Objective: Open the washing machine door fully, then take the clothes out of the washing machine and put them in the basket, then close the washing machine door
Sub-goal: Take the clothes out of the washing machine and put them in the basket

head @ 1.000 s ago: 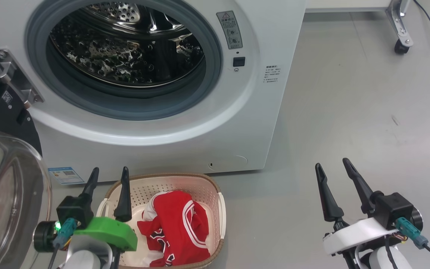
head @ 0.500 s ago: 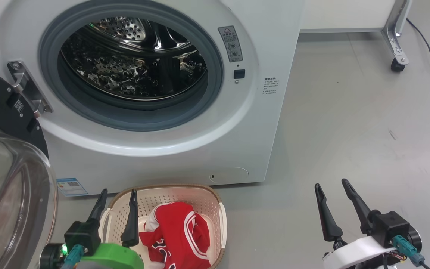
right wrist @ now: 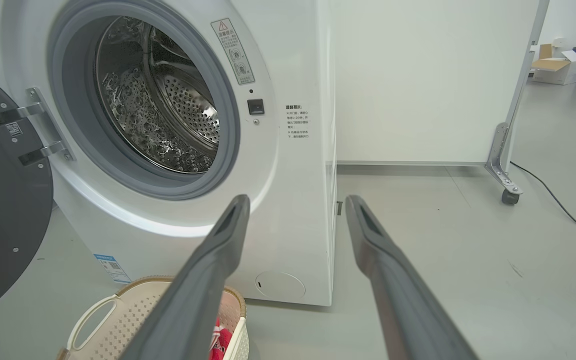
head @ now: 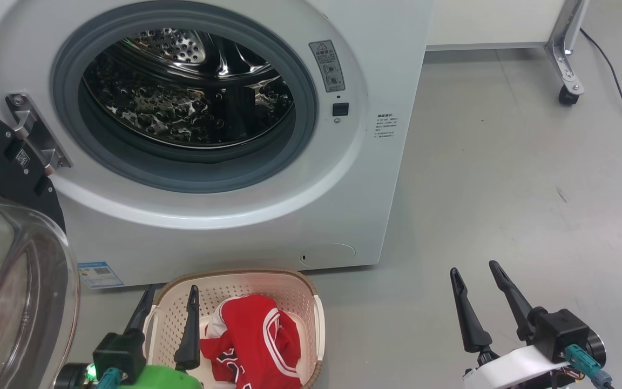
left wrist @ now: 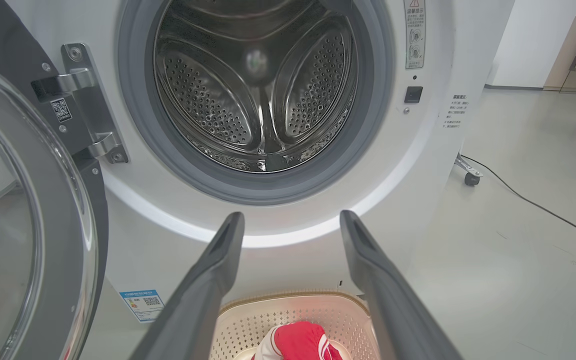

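I am holding my left gripper (head: 171, 290) above the left edge of the cream perforated plastic basket (head: 246, 274) and my right gripper (head: 473, 268) over the bare grey floor (head: 505, 189). Both have their dark fingers spread apart and are gripping nothing. The bright red jersey clothes (head: 254, 337) are lying in that basket, before the big white front-loading washing machine (head: 224, 237). Its round black-rimmed glass door (head: 19, 281) is standing open at my left.

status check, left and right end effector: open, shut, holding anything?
Left end effector: open, holding nothing.
Right end effector: open, holding nothing.
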Motion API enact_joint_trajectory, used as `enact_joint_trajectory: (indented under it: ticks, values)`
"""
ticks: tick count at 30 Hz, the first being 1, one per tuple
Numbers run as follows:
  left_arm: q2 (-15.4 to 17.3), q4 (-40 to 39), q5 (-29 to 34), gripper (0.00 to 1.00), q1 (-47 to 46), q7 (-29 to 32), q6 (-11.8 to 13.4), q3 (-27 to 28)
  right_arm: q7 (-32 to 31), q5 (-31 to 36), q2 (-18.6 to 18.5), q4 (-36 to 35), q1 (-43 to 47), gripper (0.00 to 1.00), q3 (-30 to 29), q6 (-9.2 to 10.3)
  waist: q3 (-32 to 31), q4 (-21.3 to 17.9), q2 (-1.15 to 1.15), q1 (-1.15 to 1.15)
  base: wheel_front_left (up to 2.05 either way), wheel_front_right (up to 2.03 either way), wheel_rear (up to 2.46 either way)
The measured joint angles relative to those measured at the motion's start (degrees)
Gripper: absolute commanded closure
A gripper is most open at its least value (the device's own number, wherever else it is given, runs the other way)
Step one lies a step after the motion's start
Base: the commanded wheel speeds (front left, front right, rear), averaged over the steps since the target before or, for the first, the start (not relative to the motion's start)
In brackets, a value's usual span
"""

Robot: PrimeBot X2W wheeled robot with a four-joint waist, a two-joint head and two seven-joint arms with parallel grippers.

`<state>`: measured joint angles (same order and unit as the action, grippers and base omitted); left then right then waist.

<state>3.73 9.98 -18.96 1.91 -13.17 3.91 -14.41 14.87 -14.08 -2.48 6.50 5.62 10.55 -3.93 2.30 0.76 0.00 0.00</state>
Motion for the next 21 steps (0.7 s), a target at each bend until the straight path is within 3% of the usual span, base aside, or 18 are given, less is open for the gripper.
enact_joint_trajectory:
  ticks: [21]
  values:
    - [0.6,-4.1,1.2,0.0,2.4,2.5,1.4,0.0,0.0,-0.3,0.0,-0.5,0.8,0.0,0.9,0.57,-0.5,-0.9,0.0,0.0,0.0,0.0,0.0]
